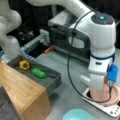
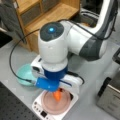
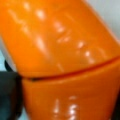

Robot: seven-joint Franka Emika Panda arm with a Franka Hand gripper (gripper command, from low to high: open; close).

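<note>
Carrot over the pink plate

My tool [image 2: 58, 93] grips the orange carrot [image 2: 57, 95] tip-down just above the pink plate [image 2: 50, 106] on the white scale [image 2: 40, 110], near the desk [image 2: 15, 60] edge.

Both front views were soft and blurry under even indoor light. My wrist view was filled by a glossy orange surface [image 3: 65, 50], streaked with white glare.

Tool [image 2: 58, 93] down, apparently clamped.
</note>
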